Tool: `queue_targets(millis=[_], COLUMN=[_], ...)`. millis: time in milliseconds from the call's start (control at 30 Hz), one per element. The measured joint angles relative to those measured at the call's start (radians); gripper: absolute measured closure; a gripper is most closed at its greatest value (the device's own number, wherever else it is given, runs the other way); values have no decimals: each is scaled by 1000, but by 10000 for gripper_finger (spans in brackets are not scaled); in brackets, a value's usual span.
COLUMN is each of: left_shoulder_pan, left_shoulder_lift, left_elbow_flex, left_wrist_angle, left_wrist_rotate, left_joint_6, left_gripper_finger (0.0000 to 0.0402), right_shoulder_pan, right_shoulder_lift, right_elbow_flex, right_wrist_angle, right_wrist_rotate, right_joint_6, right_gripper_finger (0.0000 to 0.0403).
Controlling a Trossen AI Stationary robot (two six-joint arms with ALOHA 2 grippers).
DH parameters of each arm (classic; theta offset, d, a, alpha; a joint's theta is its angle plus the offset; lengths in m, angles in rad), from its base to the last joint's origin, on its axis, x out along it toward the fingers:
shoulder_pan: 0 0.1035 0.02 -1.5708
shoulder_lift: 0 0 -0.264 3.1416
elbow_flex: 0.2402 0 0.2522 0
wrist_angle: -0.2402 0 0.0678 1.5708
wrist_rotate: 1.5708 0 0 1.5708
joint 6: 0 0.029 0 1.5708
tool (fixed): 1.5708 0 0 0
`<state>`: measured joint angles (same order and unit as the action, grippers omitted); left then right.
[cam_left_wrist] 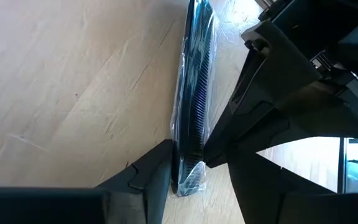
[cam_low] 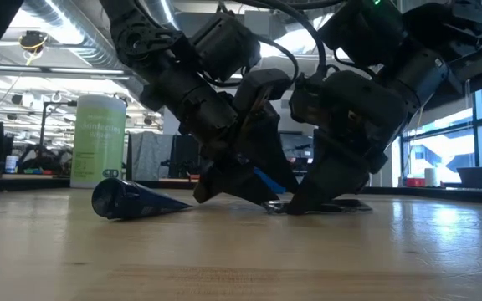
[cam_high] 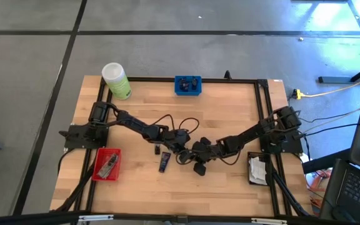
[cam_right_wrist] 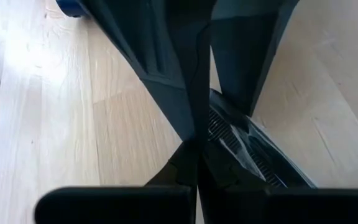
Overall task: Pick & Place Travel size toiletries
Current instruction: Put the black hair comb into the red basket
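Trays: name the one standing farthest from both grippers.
The blue tray, at the table's far edge beside the green bottle. The red tray and the black tray sit on the near side, flanking the grippers.

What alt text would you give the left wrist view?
The left end effector straddles a clear packet holding a dark comb-like item, which lies on the wooden table, one finger on each side of its near end. The right arm crowds in close beside the packet.
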<state>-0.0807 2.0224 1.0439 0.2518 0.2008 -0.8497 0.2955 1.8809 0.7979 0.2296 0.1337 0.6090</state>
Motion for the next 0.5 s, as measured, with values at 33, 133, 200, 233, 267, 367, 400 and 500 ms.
queue_targets(millis=[33, 133, 200, 233, 267, 367, 400, 500], left_shoulder_pan=[0, 1, 2, 2, 2, 2, -2, -8], left_shoulder_lift=[0, 0, 0, 0, 0, 0, 0, -1], left_elbow_flex=[0, 0, 1, 1, 2, 4, 6, 6], left_wrist_angle=[0, 0, -1, -3, -7, -20, -24, -42], left_wrist_rotate=[5, 23, 42, 49, 56, 122, 152, 247], left_joint_6=[0, 0, 0, 0, 0, 2, 7, 27], left_gripper_finger=[245, 245, 245, 245, 245, 245, 245, 245], right_shoulder_pan=[0, 0, 0, 0, 0, 0, -2, -2], right_shoulder_lift=[0, 0, 0, 1, 1, 3, 4, 5], right_elbow_flex=[0, 0, 0, 0, 0, 0, 0, 1], right_wrist_angle=[0, -1, 2, 3, 3, 3, 4, 5], right_wrist_rotate=[0, 1, 2, 3, 4, 3, 1, 4], right_joint_6=[0, -5, -11, -12, -13, -15, -16, -16], right_gripper_finger=[403, 403, 403, 403, 403, 403, 403, 403])
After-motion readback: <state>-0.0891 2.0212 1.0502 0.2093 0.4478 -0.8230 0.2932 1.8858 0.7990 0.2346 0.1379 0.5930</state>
